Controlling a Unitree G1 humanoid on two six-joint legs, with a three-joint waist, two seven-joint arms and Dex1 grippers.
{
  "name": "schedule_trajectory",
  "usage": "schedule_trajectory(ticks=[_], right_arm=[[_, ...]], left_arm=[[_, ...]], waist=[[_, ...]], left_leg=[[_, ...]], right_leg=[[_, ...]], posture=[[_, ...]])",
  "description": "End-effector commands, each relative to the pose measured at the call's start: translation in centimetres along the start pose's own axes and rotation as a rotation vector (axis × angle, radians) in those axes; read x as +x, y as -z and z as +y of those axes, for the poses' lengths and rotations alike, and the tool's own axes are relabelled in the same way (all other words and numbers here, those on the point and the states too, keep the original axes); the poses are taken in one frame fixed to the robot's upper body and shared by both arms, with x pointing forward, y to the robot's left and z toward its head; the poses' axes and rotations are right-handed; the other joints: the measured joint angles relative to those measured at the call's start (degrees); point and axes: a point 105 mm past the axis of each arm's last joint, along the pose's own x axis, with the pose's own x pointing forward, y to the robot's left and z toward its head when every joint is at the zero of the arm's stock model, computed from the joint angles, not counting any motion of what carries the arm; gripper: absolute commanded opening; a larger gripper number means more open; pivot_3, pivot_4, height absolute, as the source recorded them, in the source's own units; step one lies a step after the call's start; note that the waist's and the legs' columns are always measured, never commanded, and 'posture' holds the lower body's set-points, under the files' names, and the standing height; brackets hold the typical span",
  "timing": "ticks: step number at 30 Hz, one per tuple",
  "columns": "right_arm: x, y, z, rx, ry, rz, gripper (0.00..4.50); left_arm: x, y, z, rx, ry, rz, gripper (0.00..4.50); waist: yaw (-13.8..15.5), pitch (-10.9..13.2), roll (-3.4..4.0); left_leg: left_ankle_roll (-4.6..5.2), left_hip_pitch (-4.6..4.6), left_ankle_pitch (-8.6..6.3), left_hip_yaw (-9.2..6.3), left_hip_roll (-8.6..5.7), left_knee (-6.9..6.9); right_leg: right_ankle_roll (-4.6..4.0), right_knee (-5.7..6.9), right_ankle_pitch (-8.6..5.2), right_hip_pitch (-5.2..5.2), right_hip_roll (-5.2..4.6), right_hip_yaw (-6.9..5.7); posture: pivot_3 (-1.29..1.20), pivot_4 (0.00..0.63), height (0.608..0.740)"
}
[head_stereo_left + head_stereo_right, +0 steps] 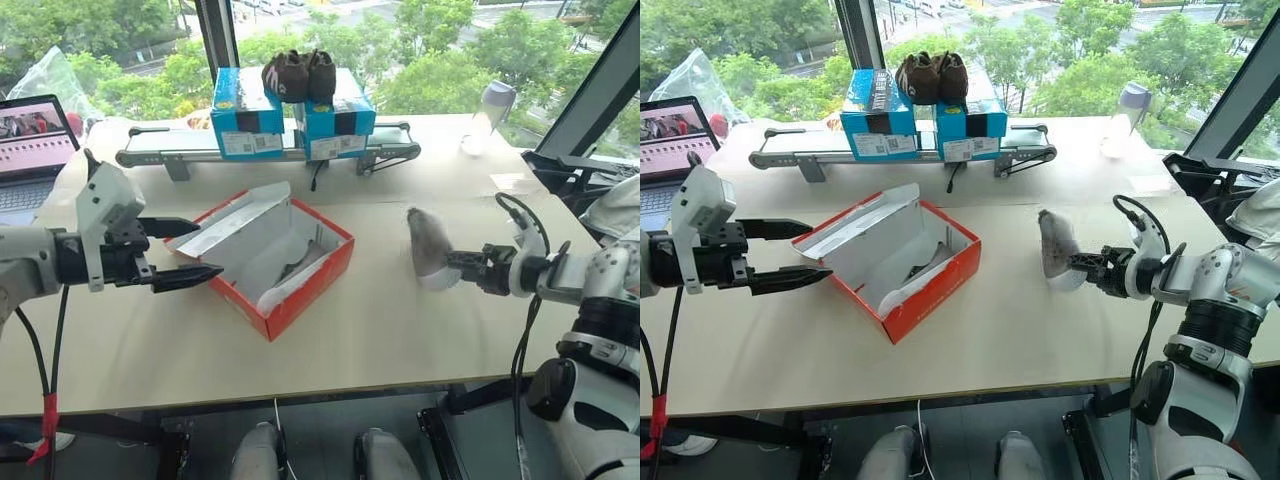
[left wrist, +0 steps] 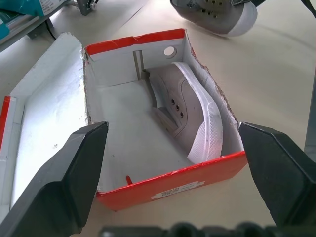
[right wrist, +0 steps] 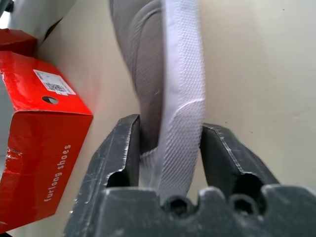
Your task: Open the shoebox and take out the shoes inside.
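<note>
Flanking grey shoe point(image 3: 168, 89), right gripper point(image 3: 170, 148) fingers; left gripper point(image 1: 190, 252) spread, empty.

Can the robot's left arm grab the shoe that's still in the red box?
Probably yes. The shoebox lid is folded back, the shoe inside lies uncovered against one wall, and the left gripper hovers open just beside the box with nothing between them.

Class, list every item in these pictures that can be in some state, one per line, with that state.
shoebox: open, lid folded back
shoe in the box: lying on its side against the wall
shoe outside the box: between the right hand's fingers, sole on edge
left hand: open, beside the box
right hand: fingers either side of the shoe
laptop: open, screen on
dark brown shoes: resting on the blue boxes
</note>
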Motion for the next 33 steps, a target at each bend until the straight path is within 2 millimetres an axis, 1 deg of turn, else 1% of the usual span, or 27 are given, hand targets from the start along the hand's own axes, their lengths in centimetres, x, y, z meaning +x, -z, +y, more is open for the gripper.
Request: schedule_trajectory(ticks=[1,3,4,6,8,10,11,12,13,14,15,17,18,19,20,22,24,27,29,31,33], right_arm=[[-1.2,-1.7,-0.3,-0.032,0.021,-0.07,3.66],[-1.8,-2.6,-0.6,-0.053,0.043,-0.1,4.42],[-2.3,-3.2,-0.7,-0.086,0.068,-0.124,4.42],[-3.5,-4.7,-0.7,-0.214,0.142,-0.166,4.42],[-5.0,-6.6,0.4,-0.361,0.201,-0.213,4.42],[-6.0,-8.0,1.4,-0.513,0.253,-0.239,4.42],[-6.1,-8.5,2.2,-0.583,0.26,-0.244,4.42],[-5.9,-8.9,3.6,-0.661,0.227,-0.246,4.42],[-5.6,-9.1,5.3,-0.756,0.178,-0.248,4.42],[-5.0,-8.9,7.9,-0.878,0.081,-0.249,4.42],[-4.4,-7.9,11.2,-1.005,-0.063,-0.226,4.42],[-3.2,-5.8,16.3,-1.273,-0.276,-0.179,4.42],[-2.7,-4.9,18.0,-1.41,-0.344,-0.166,4.42],[-2.2,-4.0,19.3,-1.531,-0.4,-0.153,4.42],[-1.6,-3.0,20.2,-1.606,-0.455,-0.117,4.42],[-0.4,-1.3,21.7,-1.742,-0.542,-0.078,4.42],[0.8,0.2,23.1,-1.841,-0.633,-0.053,4.42],[2.2,2.3,24.6,-1.975,-0.746,-0.024,4.42],[3.3,3.2,25.2,-2.035,-0.789,-0.022,4.42],[4.3,4.2,25.1,-2.076,-0.828,0.007,4.42],[5.0,4.7,24.9,-2.096,-0.85,0.023,4.42]], left_arm=[[-0.6,-1.0,0.0,0.044,-0.02,-0.019,4.5],[-0.7,-1.0,0.0,0.044,-0.022,-0.017,4.5],[-0.7,-1.0,0.0,0.045,-0.023,-0.017,4.5],[-0.9,-1.1,0.0,0.048,-0.03,-0.014,4.5],[-1.1,-1.1,0.0,0.049,-0.032,-0.008,4.5],[-1.3,-1.1,-0.1,0.048,-0.036,-0.003,4.5],[-1.3,-1.1,0.0,0.047,-0.038,-0.002,4.5],[-1.4,-1.1,0.0,0.047,-0.039,-0.002,4.5],[-1.4,-1.1,0.0,0.048,-0.04,-0.002,4.5],[-1.3,-1.2,0.0,0.048,-0.04,-0.002,4.5],[-1.3,-1.2,-0.1,0.05,-0.039,-0.002,4.5],[-1.2,-1.3,-0.1,0.051,-0.035,-0.002,4.5],[-1.1,-1.3,-0.1,0.051,-0.035,-0.001,4.5],[-1.1,-1.2,-0.1,0.052,-0.034,0.001,4.5],[-1.0,-1.2,-0.1,0.051,-0.033,0.002,4.5],[-1.0,-1.1,-0.2,0.049,-0.03,0.005,4.5],[-1.0,-1.0,-0.5,0.045,-0.026,0.01,4.5],[-1.2,-0.5,-0.8,0.042,-0.021,0.031,4.5],[-1.3,-0.4,-1.0,0.038,-0.025,0.032,4.5],[-1.3,-0.4,-1.1,0.035,-0.033,0.026,4.5],[-1.4,-0.4,-1.2,0.032,-0.038,0.024,4.5]], waist=[[0.0,0.0,0.0],[0.1,0.0,0.0],[0.1,0.0,0.0],[0.1,0.0,0.0],[0.1,0.0,0.02],[0.1,0.0,0.05],[0.0,0.0,0.05],[-0.1,0.0,0.05],[-0.3,0.0,0.05],[-0.5,0.0,0.05],[-0.9,0.0,0.05],[-1.6,0.1,0.07],[-1.8,0.1,0.08],[-1.8,0.1,0.08],[-1.8,0.1,0.09],[-1.5,0.1,0.09],[-0.7,0.1,0.06],[0.0,0.1,0.06],[0.2,0.1,0.06],[0.2,0.1,0.06],[0.2,0.1,0.06]], left_leg=[[-0.03,0.02,-0.02,0.0,0.0,0.0],[-0.26,0.01,-0.16,-0.01,0.0,0.0],[-0.38,0.01,-0.24,-0.01,-0.02,0.0],[-0.37,0.01,-0.25,-0.01,-0.02,-0.01],[-0.37,0.0,-0.25,-0.01,-0.03,0.0],[-0.38,0.0,-0.26,0.0,-0.02,-0.01],[-0.38,0.01,-0.26,0.0,-0.02,-0.01],[-0.39,0.01,-0.27,-0.01,-0.01,-0.02],[-0.4,0.02,-0.27,0.0,0.01,-0.03],[-0.41,0.06,-0.27,0.01,0.03,-0.03],[-0.41,0.1,-0.28,0.02,0.04,-0.04],[-0.41,0.13,-0.28,0.02,0.06,-0.07],[-0.41,0.13,-0.28,0.02,0.09,-0.08],[-0.41,0.14,-0.27,0.03,0.1,-0.08],[-0.41,0.13,-0.27,0.03,0.1,-0.07],[-0.41,0.09,-0.27,0.04,0.09,-0.04],[-0.39,0.03,-0.29,0.05,0.06,0.04],[-0.4,-0.06,-0.32,0.07,0.06,0.15],[-0.4,-0.06,-0.32,0.07,0.07,0.16],[-0.43,-0.06,-0.31,0.07,0.07,0.16],[-0.43,-0.05,-0.31,0.07,0.07,0.17]], right_leg=[[0.0,-0.02,0.0,0.02,0.0,0.0],[0.01,-0.06,-0.01,0.03,0.0,0.0],[0.02,-0.07,-0.02,0.04,-0.01,0.0],[0.04,-0.08,-0.03,0.04,-0.01,0.0],[0.05,-0.08,-0.04,0.04,-0.01,0.01],[0.05,-0.09,-0.05,0.0,-0.03,0.02],[0.05,-0.09,-0.06,0.0,-0.02,0.02],[0.04,-0.09,-0.07,-0.03,-0.02,0.02],[0.0,-0.1,-0.1,-0.04,-0.02,0.02],[-0.01,-0.1,-0.11,-0.04,-0.02,0.02],[-0.02,-0.1,-0.11,-0.02,-0.02,0.02],[-0.03,-0.07,-0.11,-0.03,-0.01,0.03],[-0.04,-0.05,-0.12,-0.04,0.02,0.03],[-0.07,-0.01,-0.13,-0.07,0.03,0.04],[-0.08,0.02,-0.14,-0.09,0.05,0.03],[-0.04,0.04,-0.18,-0.09,0.06,0.02],[0.01,0.03,-0.2,-0.07,0.03,-0.02],[0.06,0.03,-0.18,-0.15,0.01,-0.03],[0.05,0.07,-0.18,-0.16,0.02,-0.03],[0.04,0.13,-0.18,-0.14,0.02,-0.04],[0.04,0.13,-0.18,-0.13,0.02,-0.05]], posture=[[0.0,0.15,0.74],[0.0,0.15,0.74],[0.0,0.15,0.74],[0.0,0.15,0.74],[0.0,0.15,0.74],[0.0,0.15,0.74],[0.0,0.15,0.74],[0.0,0.15,0.74],[0.0,0.15,0.74],[0.0,0.15,0.74],[0.0,0.15,0.74],[0.0,0.15,0.74],[0.0,0.15,0.74],[0.0,0.15,0.74],[0.0,0.15,0.74],[0.0,0.15,0.74],[0.0,0.15,0.74],[0.0,0.15,0.74],[0.0,0.15,0.74],[0.0,0.15,0.74],[0.0,0.15,0.74]])
